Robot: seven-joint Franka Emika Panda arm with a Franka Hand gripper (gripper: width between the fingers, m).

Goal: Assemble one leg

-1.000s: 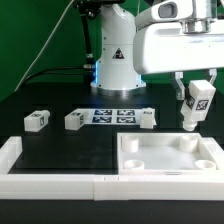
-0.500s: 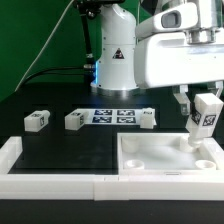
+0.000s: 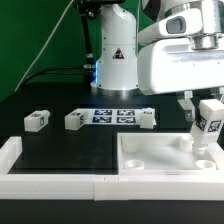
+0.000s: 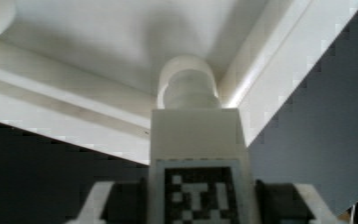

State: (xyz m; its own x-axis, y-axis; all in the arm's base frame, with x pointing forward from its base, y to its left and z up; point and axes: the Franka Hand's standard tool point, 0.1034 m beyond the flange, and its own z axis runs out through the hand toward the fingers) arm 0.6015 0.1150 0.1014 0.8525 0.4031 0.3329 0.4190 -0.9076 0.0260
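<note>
My gripper (image 3: 205, 112) is shut on a leg (image 3: 207, 124), a chunky white block with a black-and-white tag, held upright over the right corner of the large white tray-shaped piece (image 3: 135, 165). In the wrist view the leg (image 4: 199, 140) runs between my fingers (image 4: 108, 200), tag facing the camera, its rounded tip close to the tray's inner corner (image 4: 140, 40). Three more legs lie on the black table: one at the left (image 3: 37, 120), one in the middle (image 3: 76, 120) and one near the tray (image 3: 147, 119).
The marker board (image 3: 113, 115) lies flat behind the loose legs. A white raised rail (image 3: 40, 183) runs along the table's front edge and left corner. The robot's white base (image 3: 115, 60) stands at the back.
My gripper has carried the leg toward the exterior view's right and lower, from above the tray's right rear down toward its right corner.
</note>
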